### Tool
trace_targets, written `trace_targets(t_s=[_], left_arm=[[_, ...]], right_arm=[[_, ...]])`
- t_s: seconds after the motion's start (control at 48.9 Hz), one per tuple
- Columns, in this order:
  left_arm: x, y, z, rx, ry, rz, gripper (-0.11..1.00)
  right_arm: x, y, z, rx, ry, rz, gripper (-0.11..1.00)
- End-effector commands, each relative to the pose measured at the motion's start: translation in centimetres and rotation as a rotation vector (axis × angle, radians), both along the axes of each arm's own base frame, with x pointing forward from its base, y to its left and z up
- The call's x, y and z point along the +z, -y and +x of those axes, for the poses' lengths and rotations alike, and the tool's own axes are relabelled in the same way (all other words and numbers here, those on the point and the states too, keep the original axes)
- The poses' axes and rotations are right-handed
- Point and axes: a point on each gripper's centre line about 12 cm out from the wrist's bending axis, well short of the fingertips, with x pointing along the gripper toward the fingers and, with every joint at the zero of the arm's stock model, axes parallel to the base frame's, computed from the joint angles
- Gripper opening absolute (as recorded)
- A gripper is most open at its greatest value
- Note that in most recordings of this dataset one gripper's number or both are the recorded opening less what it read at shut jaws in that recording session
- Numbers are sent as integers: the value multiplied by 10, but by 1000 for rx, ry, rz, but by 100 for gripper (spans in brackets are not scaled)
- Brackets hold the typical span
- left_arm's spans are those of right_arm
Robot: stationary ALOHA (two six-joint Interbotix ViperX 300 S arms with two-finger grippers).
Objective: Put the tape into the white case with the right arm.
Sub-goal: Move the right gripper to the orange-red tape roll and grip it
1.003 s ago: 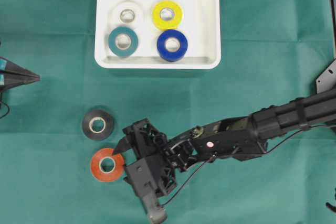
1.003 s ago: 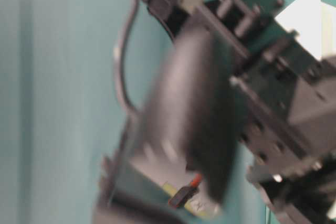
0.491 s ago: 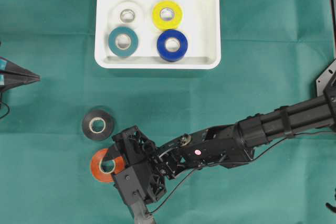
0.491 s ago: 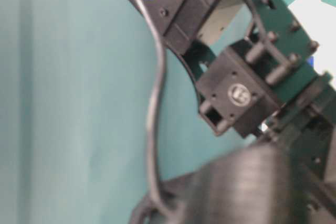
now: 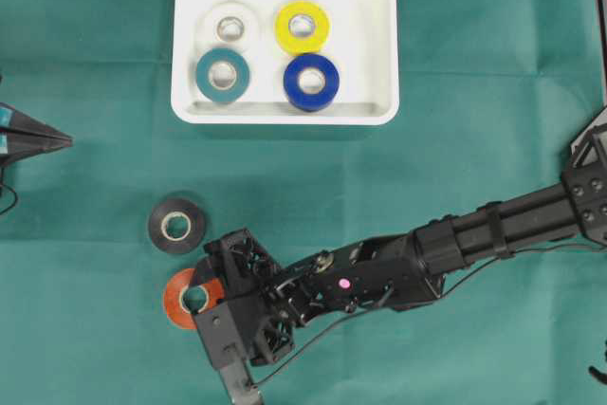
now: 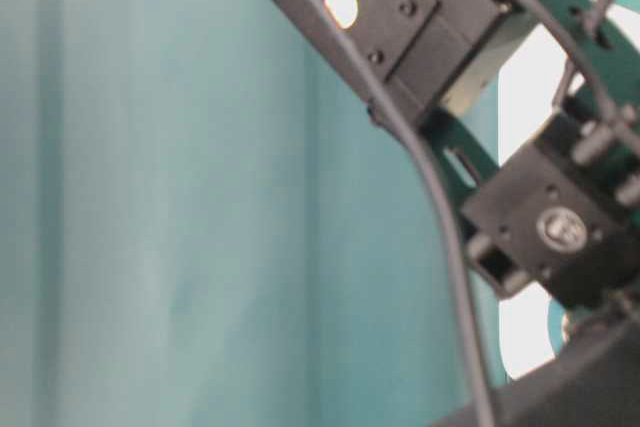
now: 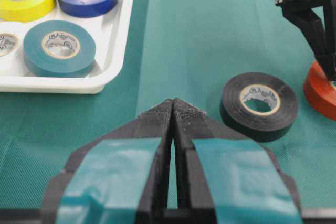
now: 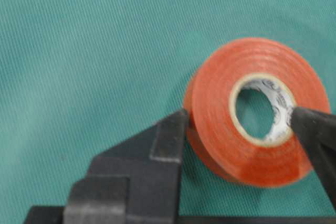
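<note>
Across the green cloth [image 5: 474,92], the right arm [image 5: 493,234] reaches to lower left. Up top: white case [image 5: 379,45] w/ four rolls. Right gripper [image 8: 236,124] jaws apart, straddling orange tape [image 8: 220,103] – one finger [image 8: 170,135] outside, other over the ring. Black roll [image 5: 176,225] just beside. Left gripper [image 7: 172,109] pressed together, nothing held.

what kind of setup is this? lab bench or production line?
Most likely a lab bench for robot manipulation trials: a green cloth covering the table, two black arms, and coloured tape rolls staged in a white case as props, with no line machinery in view.
</note>
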Motion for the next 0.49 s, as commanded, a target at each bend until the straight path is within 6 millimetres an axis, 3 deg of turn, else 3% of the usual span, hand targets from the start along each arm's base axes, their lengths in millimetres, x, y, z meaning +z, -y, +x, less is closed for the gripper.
trace_targets(t_s=[0.0, 0.328, 0.389, 0.471], left_arm=[[5, 0, 2, 2, 12, -1, 0], [6, 0, 2, 2, 15, 1, 0], [6, 0, 2, 2, 14, -1, 0], [6, 0, 2, 2, 14, -1, 0]], right_arm=[[15, -9, 5, 5, 30, 12, 49], [13, -17, 7, 9, 30, 20, 46], [13, -17, 8, 3, 29, 25, 41], [16, -17, 9, 1, 34, 28, 26]])
